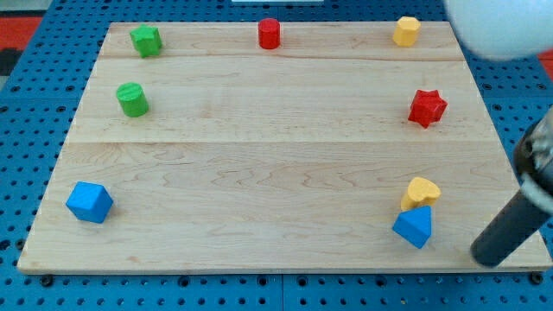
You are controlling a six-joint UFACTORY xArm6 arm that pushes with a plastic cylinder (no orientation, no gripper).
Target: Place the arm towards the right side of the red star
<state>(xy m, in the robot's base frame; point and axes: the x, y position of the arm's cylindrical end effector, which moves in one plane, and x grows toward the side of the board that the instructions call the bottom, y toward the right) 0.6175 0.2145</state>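
The red star (427,107) lies near the right edge of the wooden board (276,164), in its upper half. My rod comes in from the view's right edge, and my tip (486,257) rests at the board's bottom right corner. The tip is far below the red star and a little to its right. It stands just right of the blue triangle block (414,227), apart from it.
A yellow block (420,193) touches the top of the blue triangle block. A yellow block (406,31), a red cylinder (270,34) and a green star (146,40) line the top edge. A green cylinder (132,100) and a blue cube (89,202) sit at the left.
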